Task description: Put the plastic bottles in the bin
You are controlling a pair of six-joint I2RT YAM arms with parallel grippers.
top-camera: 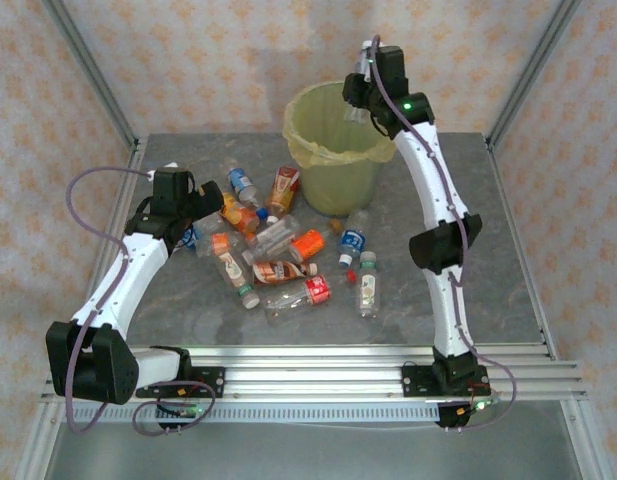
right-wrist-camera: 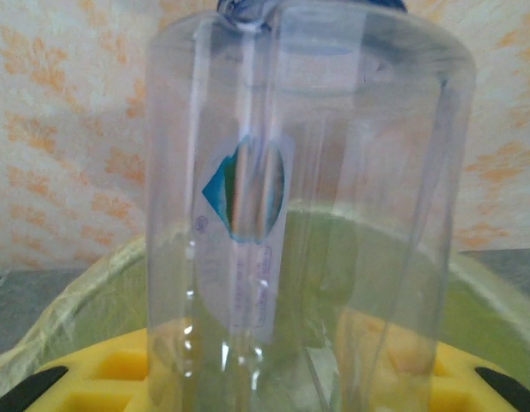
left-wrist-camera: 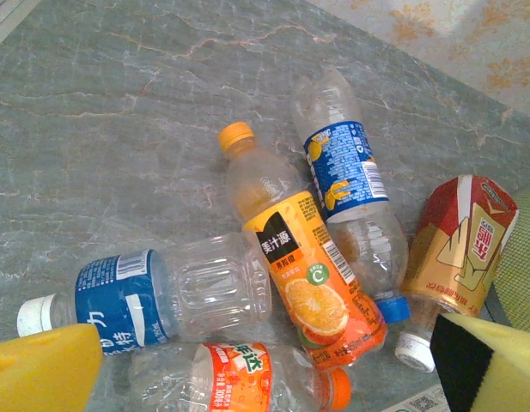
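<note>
The clear bottle (right-wrist-camera: 307, 215) is clamped in the right jaws. Its long axis runs crosswise to them, roughly upright. The bin (top-camera: 338, 185) lies below and beyond it, and in the top view the right arm (top-camera: 428, 170) holds the jaws above the far right part of the bin's mouth. The coming move looks like a plain release, and I judge the bottle would drop inside the rim. The other bottles (top-camera: 273, 255) lie scattered on the counter (top-camera: 488, 260) in front of the bin. The left jaws stand wide open and empty just above the pile's left edge, making the left arm (top-camera: 138, 265) the nearer one to them.
</note>
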